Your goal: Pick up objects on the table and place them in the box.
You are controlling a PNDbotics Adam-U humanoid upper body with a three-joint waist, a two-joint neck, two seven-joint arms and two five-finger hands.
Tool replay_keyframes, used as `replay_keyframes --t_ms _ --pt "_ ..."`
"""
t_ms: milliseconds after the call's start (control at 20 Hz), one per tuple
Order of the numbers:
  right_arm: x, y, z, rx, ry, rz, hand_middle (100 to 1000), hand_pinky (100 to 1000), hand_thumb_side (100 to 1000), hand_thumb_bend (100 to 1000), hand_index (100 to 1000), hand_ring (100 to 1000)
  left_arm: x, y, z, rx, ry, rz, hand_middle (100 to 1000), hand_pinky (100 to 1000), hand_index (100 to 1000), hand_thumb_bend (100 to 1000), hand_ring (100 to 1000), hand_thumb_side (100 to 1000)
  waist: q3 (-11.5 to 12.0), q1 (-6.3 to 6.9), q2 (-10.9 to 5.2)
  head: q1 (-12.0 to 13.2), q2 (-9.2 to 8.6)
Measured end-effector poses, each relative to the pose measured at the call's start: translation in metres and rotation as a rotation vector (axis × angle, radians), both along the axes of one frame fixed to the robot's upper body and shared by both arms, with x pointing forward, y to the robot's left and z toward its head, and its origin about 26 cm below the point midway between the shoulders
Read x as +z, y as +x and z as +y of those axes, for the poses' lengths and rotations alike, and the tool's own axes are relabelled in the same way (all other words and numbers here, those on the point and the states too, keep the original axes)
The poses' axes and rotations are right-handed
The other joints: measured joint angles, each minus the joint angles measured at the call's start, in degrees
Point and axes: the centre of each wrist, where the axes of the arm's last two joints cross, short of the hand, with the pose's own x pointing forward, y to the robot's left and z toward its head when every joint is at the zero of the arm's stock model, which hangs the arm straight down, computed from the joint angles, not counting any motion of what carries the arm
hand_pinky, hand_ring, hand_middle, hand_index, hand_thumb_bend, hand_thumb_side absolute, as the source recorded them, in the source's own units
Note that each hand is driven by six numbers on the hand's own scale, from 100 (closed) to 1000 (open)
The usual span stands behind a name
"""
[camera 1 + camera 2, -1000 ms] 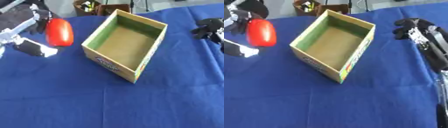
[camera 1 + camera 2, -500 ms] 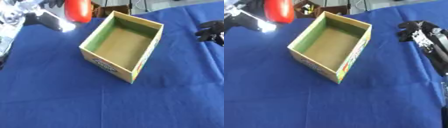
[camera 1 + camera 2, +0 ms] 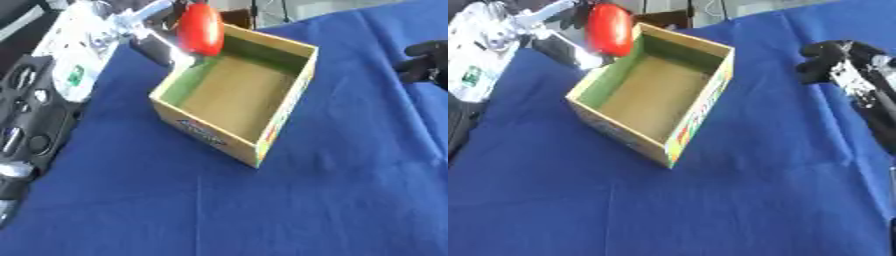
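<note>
The left robot hand [image 3: 153,22] grips a red object [image 3: 200,29], fingers curled round it, and holds it above the far left corner of the open box [image 3: 234,95], so a release would likely drop it inside. The right robot hand [image 3: 826,59] idles at the right over the blue table [image 3: 332,190], fingers curled on nothing.

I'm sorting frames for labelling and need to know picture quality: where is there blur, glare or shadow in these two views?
Left eye view: the left hand and red object are smeared by motion blur, with a bright glare patch just below them; the box is soft-edged. Right eye view: the right hand is slightly sharper, and the box casts a faint shadow on the blue cloth.
</note>
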Motion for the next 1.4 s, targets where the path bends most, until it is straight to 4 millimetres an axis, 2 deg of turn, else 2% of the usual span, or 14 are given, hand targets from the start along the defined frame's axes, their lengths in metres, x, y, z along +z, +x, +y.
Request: replay_keyframes --t_ms 250,650,900,950,1050,1100,1150,1200,1250,1300,1400 --pt "0.006 0.0 0.005 0.024 -0.004 -0.019 491 738 815 100 765 754 -0.015 0.015 -0.005 0.012 0.018 0.041 263 100 468 100 225 369 -1.6 0.4 0.57 0.6 -0.42" --pt "0.012 -0.001 0.012 0.061 0.0 -0.042 491 737 817 100 764 754 -0.038 0.031 -0.021 0.049 0.132 0.013 280 100 477 100 256 277 -2.8 0.28 1.0 1.6 -0.94" --pt "0.012 -0.001 0.014 0.07 0.01 -0.044 490 737 818 100 764 754 -0.055 0.038 -0.029 0.12 0.221 -0.023 293 100 517 100 286 286 -3.1 -0.19 1.22 2.3 -1.42" --pt "0.013 -0.001 0.014 0.071 0.011 -0.045 490 737 818 100 764 754 -0.058 0.039 -0.03 0.129 0.231 -0.025 341 100 559 100 327 315 -3.1 -0.21 1.24 2.4 -1.45" --pt "0.013 -0.001 0.014 0.072 0.011 -0.047 490 737 818 100 764 754 -0.061 0.041 -0.031 0.144 0.246 -0.03 413 177 661 100 393 358 -3.1 -0.25 1.24 2.5 -1.47" --pt "0.013 -0.001 0.014 0.073 0.011 -0.047 490 737 819 100 764 754 -0.061 0.041 -0.031 0.149 0.253 -0.032 515 302 761 100 486 414 -3.1 -0.26 1.24 2.6 -1.48" --pt "0.013 -0.001 0.014 0.073 0.012 -0.047 490 737 819 100 764 754 -0.061 0.041 -0.031 0.151 0.258 -0.034 556 345 798 100 524 444 -3.1 -0.28 1.24 2.6 -1.49" --pt "0.013 -0.001 0.014 0.073 0.012 -0.047 490 737 819 100 764 754 -0.062 0.041 -0.032 0.151 0.261 -0.034 628 389 877 100 587 501 -3.1 -0.29 1.24 2.6 -1.49" --pt "0.013 -0.001 0.014 0.073 0.012 -0.047 490 737 819 100 764 754 -0.062 0.041 -0.033 0.148 0.263 -0.032 670 416 912 100 623 541 -3.1 -0.3 1.24 2.6 -1.52" --pt "0.013 -0.001 0.014 0.073 0.012 -0.047 490 737 820 100 764 754 -0.063 0.041 -0.034 0.142 0.264 -0.027 763 509 959 100 731 680 -3.1 -0.34 1.24 2.6 -1.6" --pt "0.013 -0.001 0.014 0.073 0.012 -0.047 490 737 820 100 764 754 -0.065 0.041 -0.036 0.131 0.264 -0.013 771 521 965 100 740 698 -3.1 -0.43 1.24 2.6 -1.67"
